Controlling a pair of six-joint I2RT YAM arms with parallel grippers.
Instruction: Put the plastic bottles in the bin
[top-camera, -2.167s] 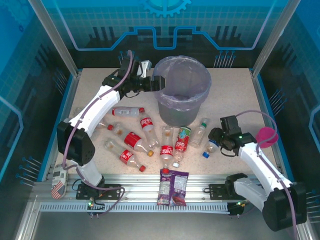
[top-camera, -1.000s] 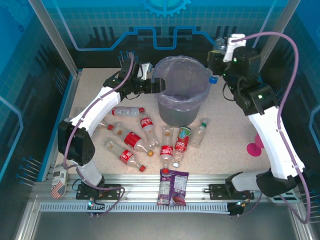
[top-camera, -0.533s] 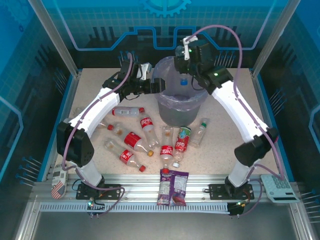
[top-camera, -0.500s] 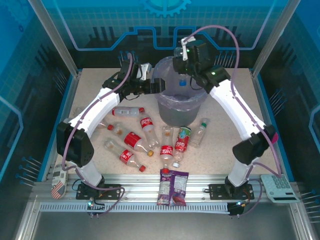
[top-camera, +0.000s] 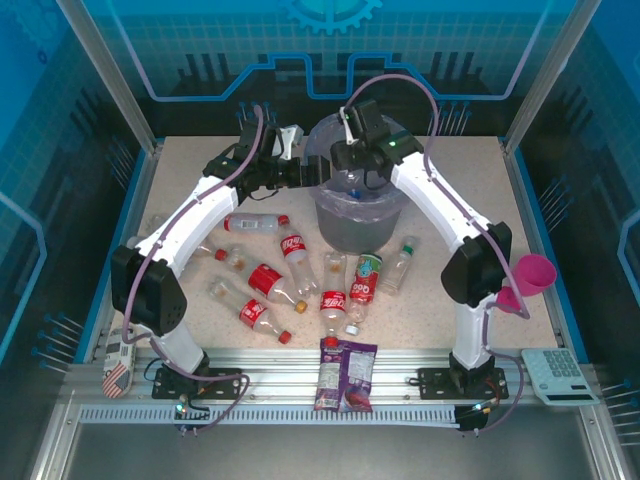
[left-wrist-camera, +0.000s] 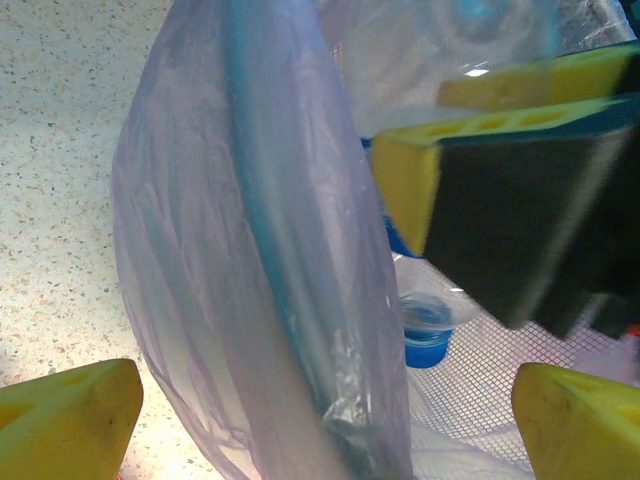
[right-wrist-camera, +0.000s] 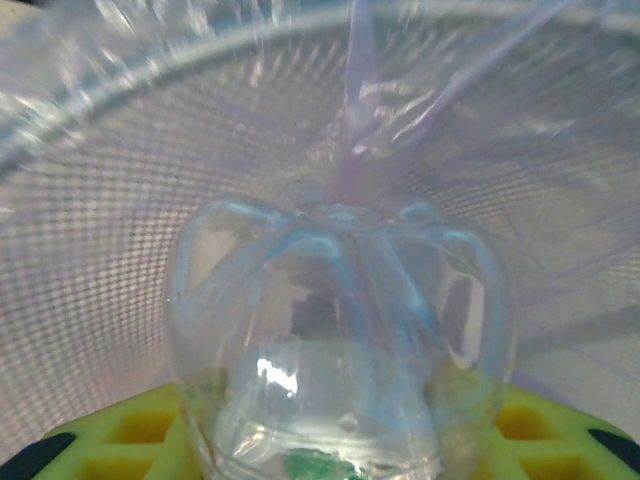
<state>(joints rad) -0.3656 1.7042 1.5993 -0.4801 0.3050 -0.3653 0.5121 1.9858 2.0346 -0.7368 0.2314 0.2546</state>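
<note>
Grey bin, lilac liner, red-labelled clear bottles

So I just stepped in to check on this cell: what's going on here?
The right gripper holds a clear bottle at the mouth of the bin, not yet released. The left gripper stands open astride the bin's left rim. About ten more bottles lie on the table in front of the bin, a purple snack packet nearer the arms.

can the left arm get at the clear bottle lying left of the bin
Probably yes: the left gripper is open and empty, and the clear bottle lies uncovered beside its forearm. It must first back off the bin rim it straddles.
</note>
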